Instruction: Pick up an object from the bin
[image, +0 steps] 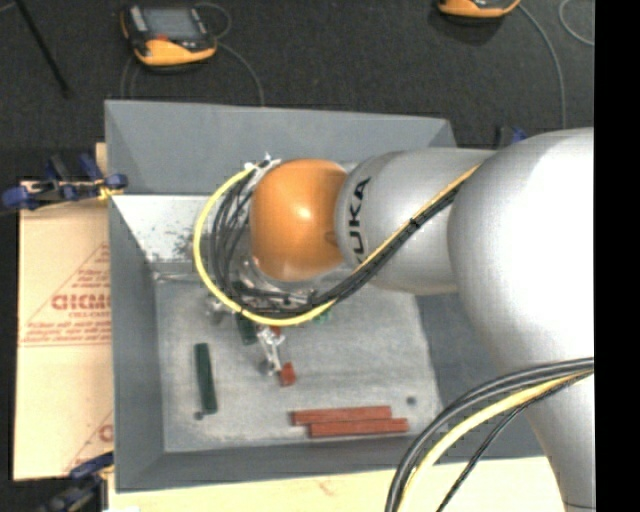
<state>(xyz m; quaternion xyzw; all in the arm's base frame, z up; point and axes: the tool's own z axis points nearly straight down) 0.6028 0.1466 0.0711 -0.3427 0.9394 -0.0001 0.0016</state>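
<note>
1. The arm (420, 230) reached into the bin (135, 330) from the right. Its orange cover (295, 220) sat above the far half of the bin floor.
2. The end effector (270, 350) hung below that cover, low over the middle of the floor. Whether it was wide or narrow could not be told.
3. A small red-brown block (287, 375) lay on the floor just beside the end effector's tip, a little toward the near edge. Whether the two touched could not be told.
4. A dark green bar (204, 380) lay close to the left wall, its length running from far to near, well apart from the block.
5. Two long red bars (350, 420) lay side by side and touching, along the near edge, right of the middle.
6. A tiny dark speck (411, 403) lay just beyond their right end, toward the near right corner.
</note>
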